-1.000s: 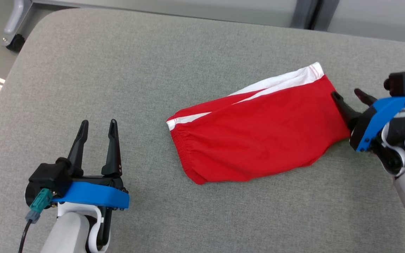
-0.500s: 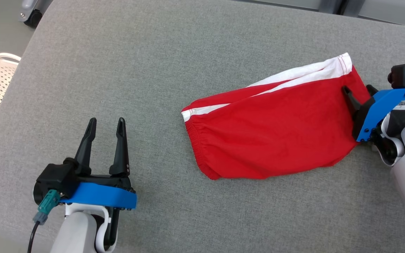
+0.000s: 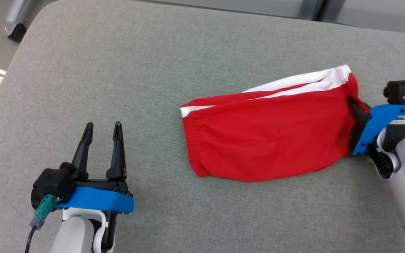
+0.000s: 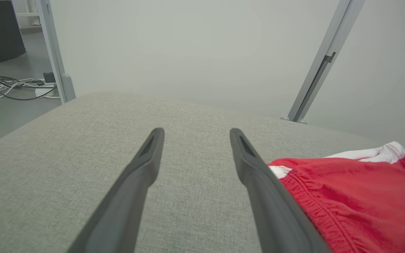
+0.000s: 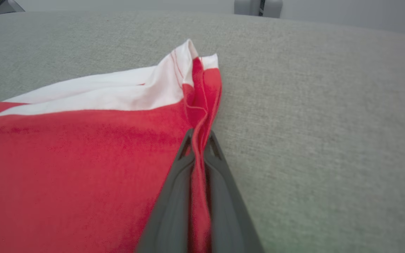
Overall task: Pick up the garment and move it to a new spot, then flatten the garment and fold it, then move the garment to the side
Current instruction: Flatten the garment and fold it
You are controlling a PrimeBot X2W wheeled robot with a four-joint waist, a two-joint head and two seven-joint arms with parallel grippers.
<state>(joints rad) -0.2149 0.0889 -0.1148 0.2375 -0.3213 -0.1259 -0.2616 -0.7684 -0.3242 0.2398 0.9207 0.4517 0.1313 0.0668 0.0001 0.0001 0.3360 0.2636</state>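
On the grey cushion (image 3: pixel 125 63), our right gripper (image 3: pixel 353 103) pinches the red garment (image 3: pixel 269 140).
Its fingers are clamped together on the garment's right edge, just below the white band; the cloth lies flattish, perhaps folded double. Our left gripper (image 3: pixel 103 128) is well apart from it, fingers spread.

Nothing can be read in any of the views: no text, label, brand, number or sign. The garment (image 3: pixel 269 140) lies with plain red cloth and white bands turned up, and no lettering is legible on that face.
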